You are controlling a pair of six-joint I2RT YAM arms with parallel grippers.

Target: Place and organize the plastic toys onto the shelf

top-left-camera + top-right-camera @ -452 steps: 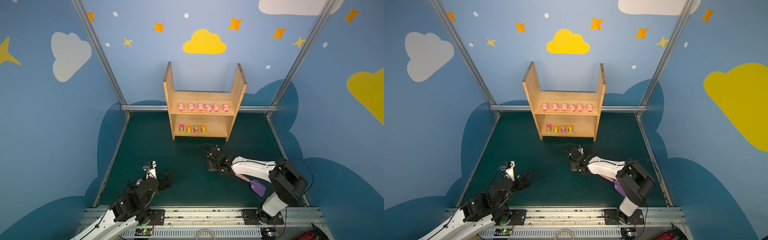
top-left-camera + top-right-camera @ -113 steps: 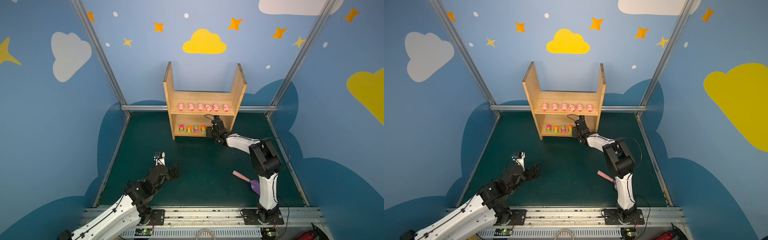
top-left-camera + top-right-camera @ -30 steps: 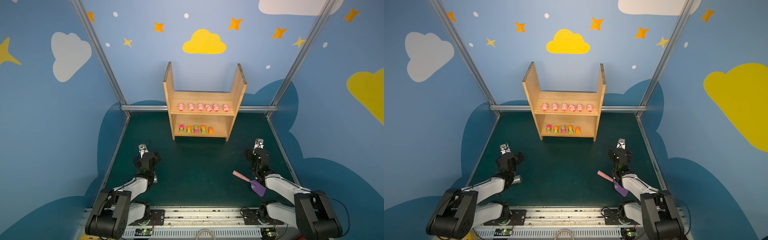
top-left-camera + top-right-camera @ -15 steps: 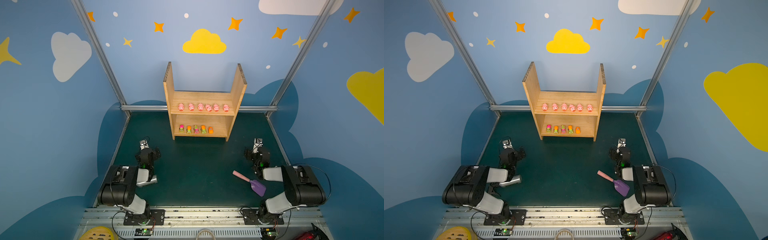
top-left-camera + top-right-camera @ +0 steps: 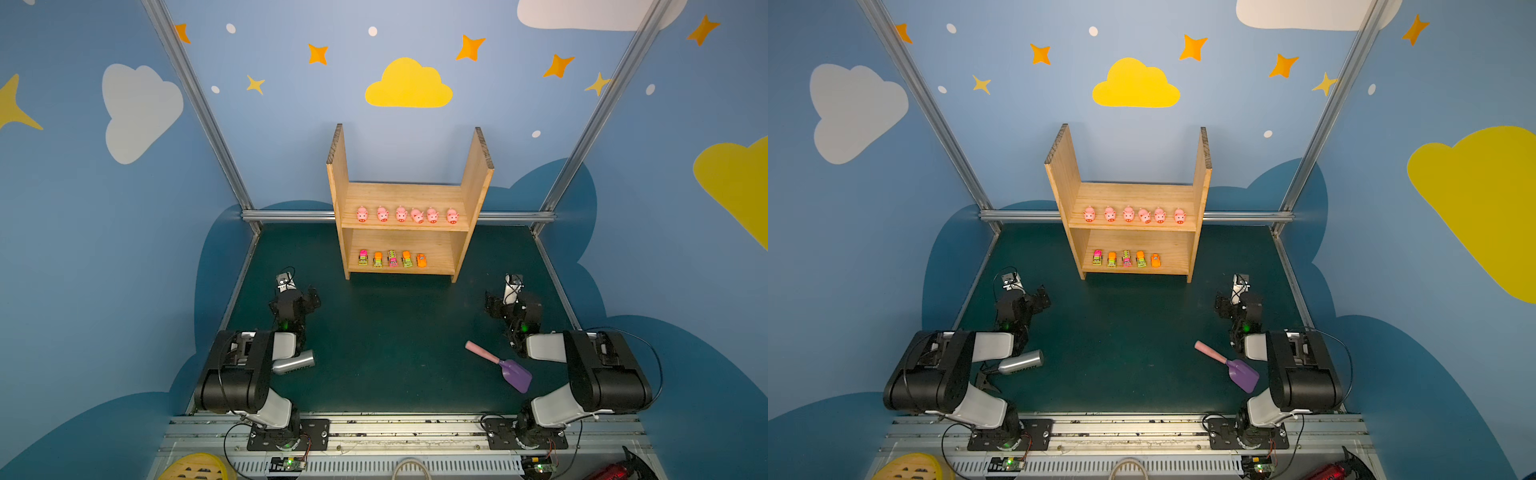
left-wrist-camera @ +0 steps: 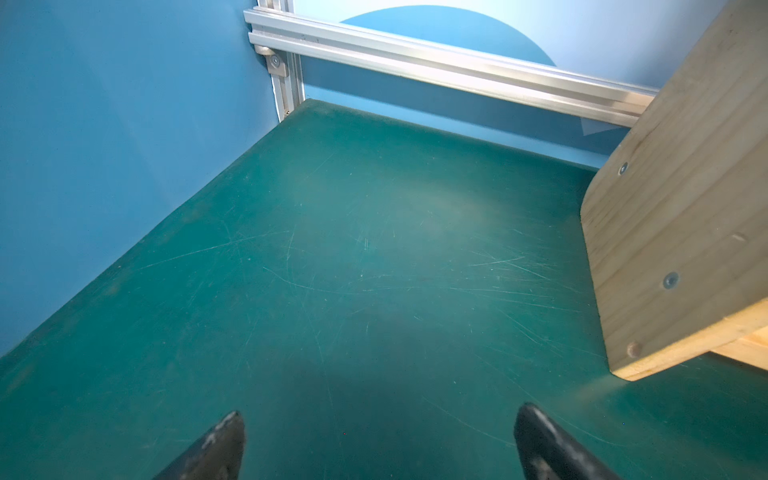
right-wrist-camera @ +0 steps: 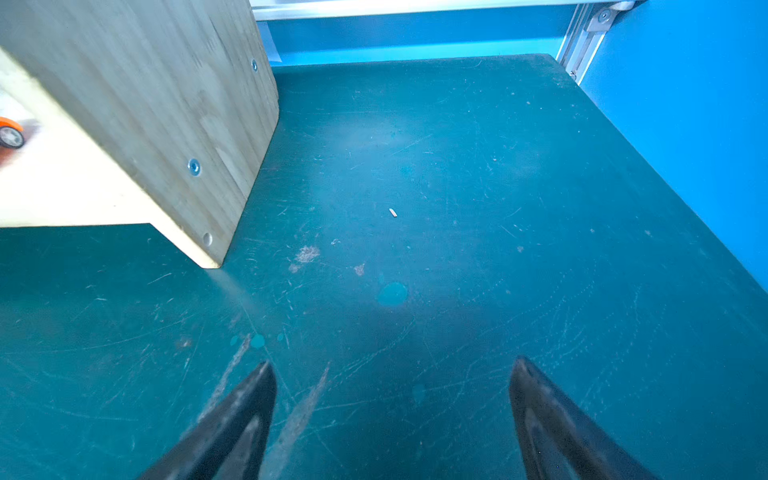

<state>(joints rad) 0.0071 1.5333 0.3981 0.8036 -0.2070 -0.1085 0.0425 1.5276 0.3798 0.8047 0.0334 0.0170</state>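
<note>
On my left, the left gripper (image 5: pixel 306 296) hangs low over the green mat (image 5: pixel 395 332), close to the left wall and well in front of the shelf (image 5: pixel 338 183). Its wrist camera shows the jaws spread wide over bare, scratched mat, released and gripping nothing, with the shelf's left side panel (image 6: pixel 685 208) off to one side.

Nearer the arm's base, a metal cylinder (image 5: pixel 293 362) lies on its side just beside the arm's white link. I cannot tell whether the two touch.

In the middle, the shelf stands upright against the back wall in both top views. Six pigs (image 5: pixel 401 214) sit in a row along the front of the upper board, red snouts towards me. The fourth and fifth are closest together, and the sixth sits a little apart. Five toy cars (image 5: pixel 392 258) are lined up side by side on the lower board, filling its left and middle part. From the left they read pink, orange, lime with pink, orange with lime, then plain orange.

Right of centre, a scoop (image 5: pixel 515 374) lies flat on the mat, its pink handle pointing back and left and its purple blade near the right arm's base.

On my right, the right gripper (image 5: pixel 495 305) sits low over the mat near the right wall. Its wrist camera shows the jaws wide apart and holding nothing. The shelf's right front corner (image 7: pixel 166 104) is beside it, and the plain orange car (image 7: pixel 10 133) is at the picture's edge.
</note>
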